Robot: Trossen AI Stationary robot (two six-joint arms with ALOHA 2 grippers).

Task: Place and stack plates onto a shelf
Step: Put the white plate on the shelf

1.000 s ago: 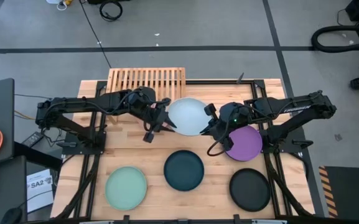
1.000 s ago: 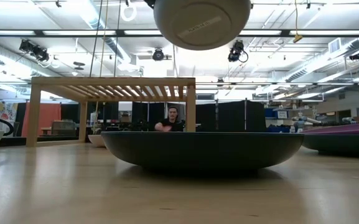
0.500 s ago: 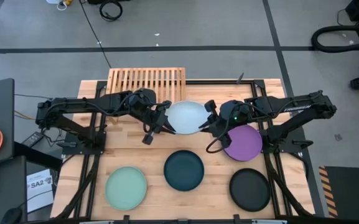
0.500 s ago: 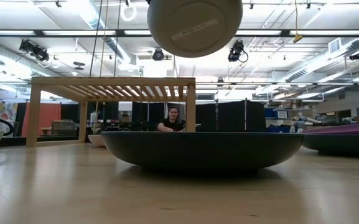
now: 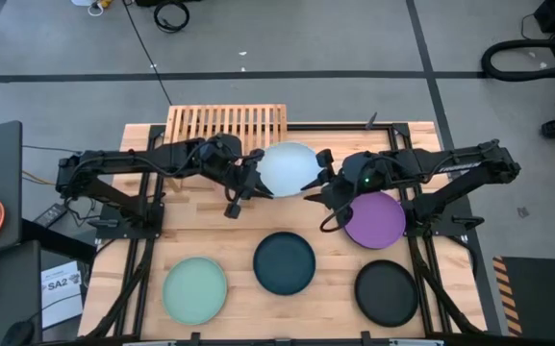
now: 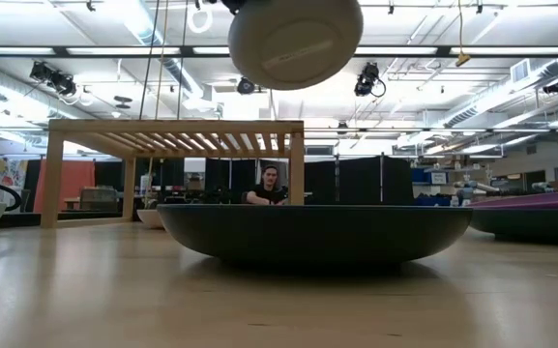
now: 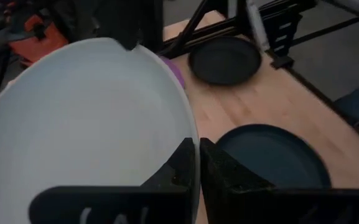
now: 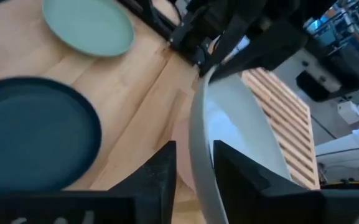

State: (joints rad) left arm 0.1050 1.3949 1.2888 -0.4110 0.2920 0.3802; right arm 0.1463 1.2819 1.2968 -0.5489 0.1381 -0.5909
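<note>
A pale blue plate (image 5: 287, 168) hangs high over the table's middle, just near of the slatted wooden shelf (image 5: 227, 125). The low view shows its underside (image 6: 295, 39). My left gripper (image 5: 256, 178) is shut on its left rim. My right gripper (image 5: 317, 178) is open at its right rim. Its fingers (image 8: 163, 168) stand on either side of the rim (image 8: 199, 143), with a gap showing. The purple plate (image 5: 373, 219), dark teal plate (image 5: 284, 261), mint plate (image 5: 195, 288) and black plate (image 5: 386, 291) lie flat on the tabletop. My left gripper pinches the pale blue plate's rim (image 7: 193, 134) between its two fingers, one on the inner face and one on the underside. The fingers come from the table's left, slanting down. The plate is lifted clear of the table and the shelf.
The shelf stands at the far edge, left of centre, its slatted top bare (image 6: 177, 140). In the low view the dark teal plate (image 6: 312, 232) fills the foreground. A person (image 6: 271, 188) sits in the room beyond the table. Black arm frames flank the table's sides.
My right gripper has opened and let go of the pale blue plate's right rim, its fingers now spread around it. The plate, held at its left rim by my left gripper, has shifted a little toward the far edge and the shelf.
</note>
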